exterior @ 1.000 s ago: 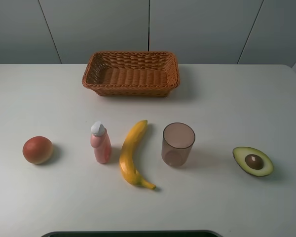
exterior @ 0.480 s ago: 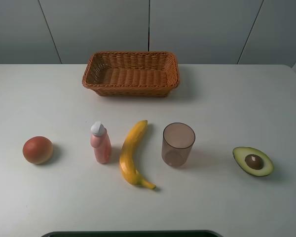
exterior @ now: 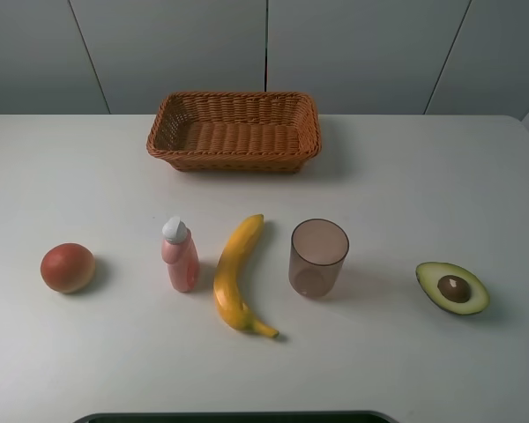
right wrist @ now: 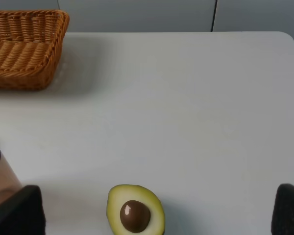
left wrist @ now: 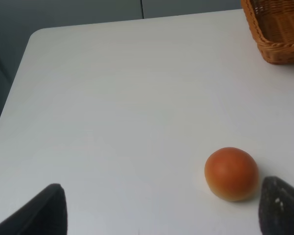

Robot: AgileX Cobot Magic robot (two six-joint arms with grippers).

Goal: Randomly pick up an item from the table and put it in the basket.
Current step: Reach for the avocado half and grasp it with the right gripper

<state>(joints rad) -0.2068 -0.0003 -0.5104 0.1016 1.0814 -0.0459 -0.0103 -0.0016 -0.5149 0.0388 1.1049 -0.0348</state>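
From the high view we count one basket at the far side of the white surface, and five loose things in a row nearer us: one round red-orange fruit, one pink bottle with a white cap, one banana, one translucent brownish cup standing upright, and one avocado half. The avocado half lies cut face up at the right end of the row, well apart from the cup and from the basket, with its single brown pit showing. We see nothing lying in the basket.

Only the high view shows all six things together. The left wrist view shows just the red-orange fruit and a corner of the basket. The right wrist view shows the avocado half, one end of the basket and a sliver of the cup.

Only the wrist views show the jaws. In the left wrist view, two dark fingertips stand spread wide, and the fruit sits on the surface close to one of them. In the right wrist view, the fingertips are likewise far apart, and the avocado half lies between them in that view. We see nothing pinched in either pair.
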